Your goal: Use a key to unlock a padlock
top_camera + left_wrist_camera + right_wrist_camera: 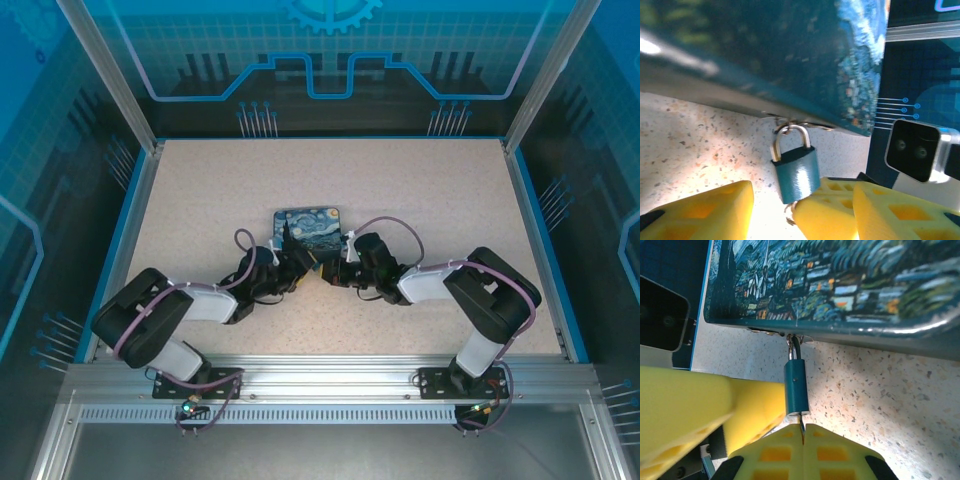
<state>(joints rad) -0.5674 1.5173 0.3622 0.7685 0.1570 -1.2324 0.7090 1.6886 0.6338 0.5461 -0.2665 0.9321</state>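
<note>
Padlock is hung by its closed shackle from a hasp on the near edge of the painted box, whose lid is printed with a starry-night scene, in the middle of the table. The long axis is laid away from the box, shackle end toward it and keyhole end toward the arms. Key is pinched between the closed fingers of the right gripper, in line with the padlock, tip at the keyhole end. Left gripper is spread wide about the padlock body; neither yellow finger is touching it yet.
</note>
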